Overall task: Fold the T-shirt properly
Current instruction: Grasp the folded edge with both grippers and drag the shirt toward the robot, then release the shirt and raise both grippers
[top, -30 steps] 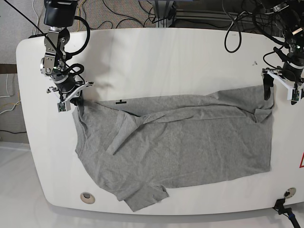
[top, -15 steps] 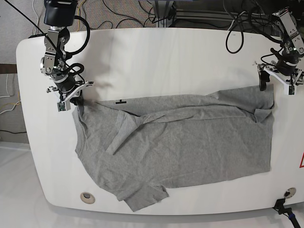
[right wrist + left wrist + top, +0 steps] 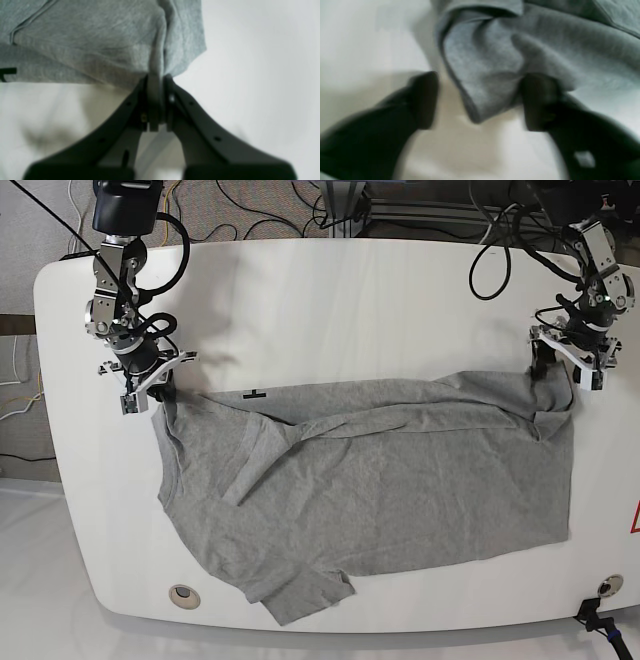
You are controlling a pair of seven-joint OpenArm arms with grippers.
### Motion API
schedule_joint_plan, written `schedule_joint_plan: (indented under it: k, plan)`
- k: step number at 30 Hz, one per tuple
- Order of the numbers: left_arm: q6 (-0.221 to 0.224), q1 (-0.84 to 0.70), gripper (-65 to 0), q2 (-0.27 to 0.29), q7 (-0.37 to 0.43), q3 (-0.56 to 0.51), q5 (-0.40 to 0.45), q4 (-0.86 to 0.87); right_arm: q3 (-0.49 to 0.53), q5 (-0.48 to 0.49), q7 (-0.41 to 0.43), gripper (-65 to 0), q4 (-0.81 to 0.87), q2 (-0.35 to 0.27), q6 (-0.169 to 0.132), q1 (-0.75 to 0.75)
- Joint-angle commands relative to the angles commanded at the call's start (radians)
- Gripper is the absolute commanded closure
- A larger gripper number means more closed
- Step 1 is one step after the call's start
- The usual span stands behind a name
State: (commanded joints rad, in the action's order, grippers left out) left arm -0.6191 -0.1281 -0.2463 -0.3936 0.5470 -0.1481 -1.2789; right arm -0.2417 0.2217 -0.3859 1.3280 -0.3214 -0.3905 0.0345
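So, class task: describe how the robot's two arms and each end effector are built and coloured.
Both arms are metallic grey and black with black cables looping off them. The right end effector has two matte black, curved fingers with small holes; white brackets sit at the wrist in the base view. The left end effector has similar black fingers, blurred here.

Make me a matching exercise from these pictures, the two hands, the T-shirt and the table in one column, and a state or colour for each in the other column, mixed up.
Column one:
1. left hand
2. right hand
3. T-shirt
4. table

Column two:
A. white
B. shut on a fold of cloth
C. open, with a corner of cloth between its fingers
D. grey, spread out with creases

Pairs: 1-C, 2-B, 3-D, 4-A
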Motion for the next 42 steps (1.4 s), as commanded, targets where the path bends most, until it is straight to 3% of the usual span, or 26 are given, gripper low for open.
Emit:
schedule_joint_plan:
  k: [2, 3, 13, 16, 21, 25, 34, 42]
  plan:
    - [0.000, 0.000, -5.2, 0.000, 0.000, 0.000, 0.000, 0.000, 0.000, -0.002, 0.000, 0.0, 0.000, 0.000, 0.000, 0.000]
    - [0.000, 0.000, 0.0, 0.000, 0.000, -0.005, 0.000, 0.000, 0.000, -0.002, 0.000, 0.0, 0.000, 0.000, 0.000, 0.000]
    - [0.000, -0.110, 0.0, -0.006, 0.000, -0.028, 0.005, -0.057, -0.002, -0.002, -0.002, 0.0, 0.127, -0.002, 0.000, 0.118]
    - [0.000, -0.172, 0.0, -0.009, 0.000, -0.028, 0.005, -0.103, -0.043, -0.002, -0.006, 0.0, 0.184, -0.002, 0.000, 0.178]
    - [-0.005, -0.258, 0.0, -0.063, 0.000, -0.025, 0.003, -0.133, -0.095, -0.002, -0.008, 0.0, 0.261, -0.003, 0.000, 0.278]
    - [-0.079, -0.305, 0.0, -0.097, 0.000, -0.015, 0.003, -0.133, -0.101, -0.008, -0.008, 0.0, 0.322, -0.005, 0.000, 0.367]
    - [-0.079, -0.477, 0.0, -0.118, 0.000, 0.002, 0.005, -0.209, -0.101, -0.002, -0.009, 0.0, 0.463, 0.002, 0.000, 0.580]
    - [-0.079, -0.568, 0.0, -0.124, 0.000, 0.002, 0.005, -0.233, -0.149, -0.008, -0.009, 0.0, 0.466, -0.003, 0.000, 0.638]
